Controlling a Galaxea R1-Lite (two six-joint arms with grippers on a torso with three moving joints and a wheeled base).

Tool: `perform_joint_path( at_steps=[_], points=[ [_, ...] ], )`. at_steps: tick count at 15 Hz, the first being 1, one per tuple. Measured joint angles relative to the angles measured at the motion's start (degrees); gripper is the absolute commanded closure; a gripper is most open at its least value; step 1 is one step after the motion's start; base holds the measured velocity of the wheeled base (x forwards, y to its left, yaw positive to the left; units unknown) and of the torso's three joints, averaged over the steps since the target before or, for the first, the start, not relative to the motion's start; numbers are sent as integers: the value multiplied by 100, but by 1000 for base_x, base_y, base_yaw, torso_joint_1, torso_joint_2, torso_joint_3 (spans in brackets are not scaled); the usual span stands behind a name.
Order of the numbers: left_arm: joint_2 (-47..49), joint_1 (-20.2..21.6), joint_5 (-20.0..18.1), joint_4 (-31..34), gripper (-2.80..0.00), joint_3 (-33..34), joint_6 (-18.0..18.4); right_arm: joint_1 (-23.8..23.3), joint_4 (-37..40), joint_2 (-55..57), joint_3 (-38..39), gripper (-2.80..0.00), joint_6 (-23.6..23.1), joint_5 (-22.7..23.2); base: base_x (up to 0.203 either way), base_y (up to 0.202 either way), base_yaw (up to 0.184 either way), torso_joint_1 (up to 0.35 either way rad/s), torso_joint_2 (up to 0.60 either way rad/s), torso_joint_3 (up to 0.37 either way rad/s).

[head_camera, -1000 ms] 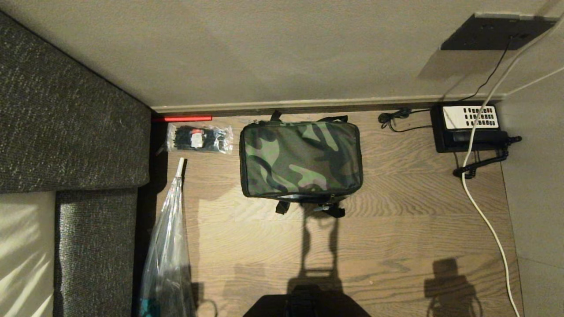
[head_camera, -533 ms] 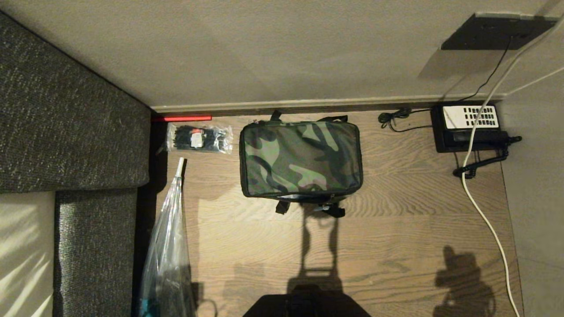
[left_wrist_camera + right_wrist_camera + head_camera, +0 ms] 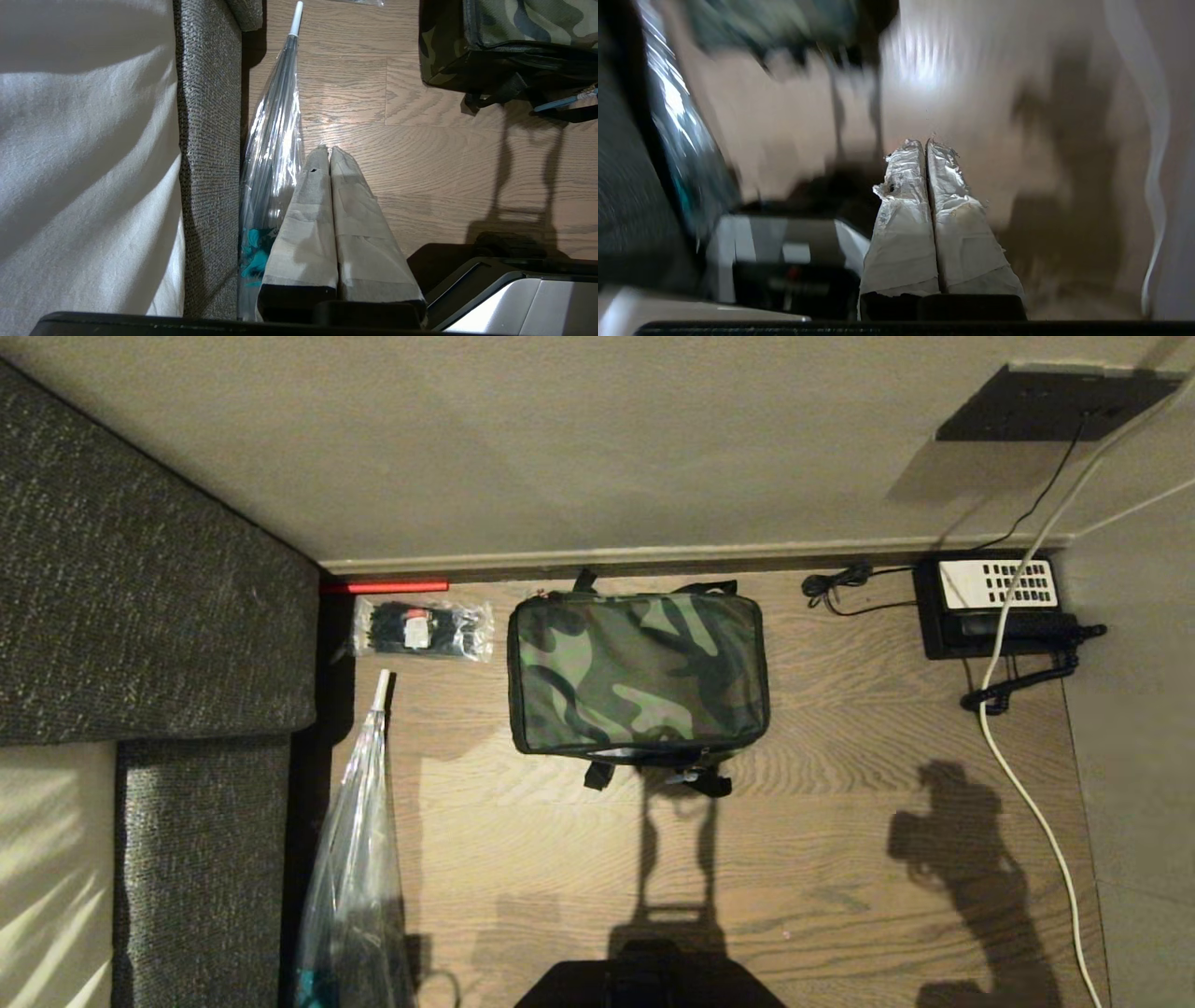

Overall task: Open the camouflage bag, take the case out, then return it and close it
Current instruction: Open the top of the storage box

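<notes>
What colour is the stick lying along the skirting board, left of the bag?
Red; the head view shows it best.

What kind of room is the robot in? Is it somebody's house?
Probably a hotel bedroom: a grey upholstered bed stands on a wooden floor, and a black telephone sits by the wall near a camouflage bag.
</notes>
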Motion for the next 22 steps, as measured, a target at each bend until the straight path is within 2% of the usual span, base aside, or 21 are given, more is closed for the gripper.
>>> perform_joint_path(
  at_steps=[3,7,8,11,13,17,20,22],
  points=[
    [0,-1,-1,-2,0,0,2,240,-1865,2492,531,0,14,25,0,0,0,0,0,0],
    [0,0,-1,0,0,0,0,1060,-4814,5345,1003,0,269,-105,0,0,0,0,0,0],
    [0,0,0,0,0,0,2,1335,-5482,5894,1039,-280,378,-218,0,0,0,0,0,0],
    [0,0,0,-2,0,0,2,2227,-7192,7175,740,-280,984,-962,0,0,0,0,0,0],
    [0,0,-1,-2,0,0,2,2627,-7754,7594,564,-280,1098,-1271,0,0,0,0,0,0],
    [0,0,0,-2,0,0,0,3037,-8617,8138,422,-280,1199,-1421,0,0,0,0,0,0],
    [0,0,0,0,0,0,0,3125,-9203,8562,342,-280,1446,-1473,0,0,0,0,0,0],
    [0,0,0,0,0,0,0,3136,-9440,8828,212,-280,1536,-1684,0,0,0,0,0,0]
  ],
)
